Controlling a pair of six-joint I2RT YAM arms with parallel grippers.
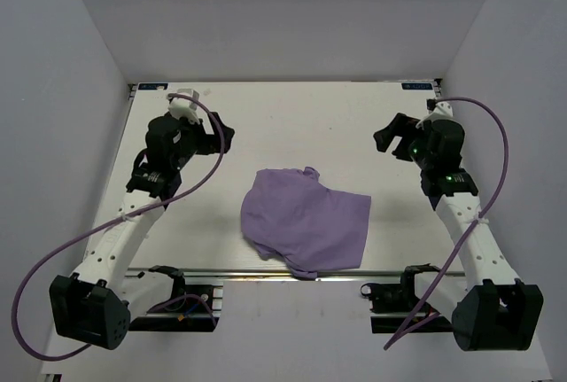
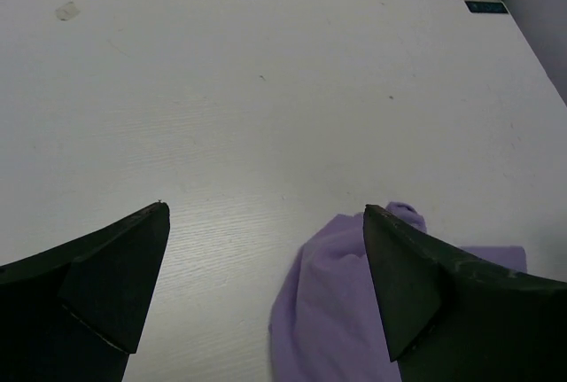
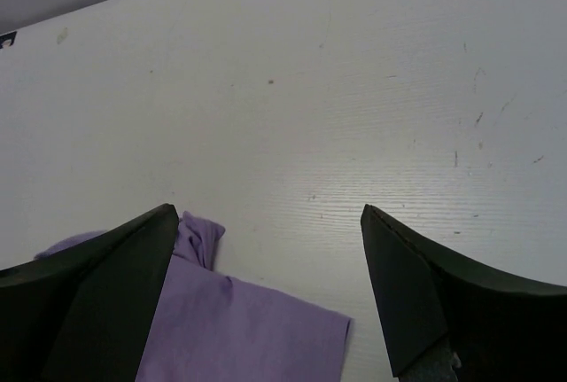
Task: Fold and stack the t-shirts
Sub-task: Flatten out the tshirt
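t-shirt (image 1: 306, 221) lies between left end effector (image 1: 223, 138) and right end effector (image 1: 387, 137), both gaping wide

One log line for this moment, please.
left end effector: open, empty | right end effector: open, empty | t-shirt: rumpled, lying flat, not gripped

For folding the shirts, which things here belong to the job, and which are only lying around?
Belongs to the job: lavender t-shirt, crumpled, the only one visible; left gripper and right gripper, both open.
Just there: purple cables; metal rail at the near edge.
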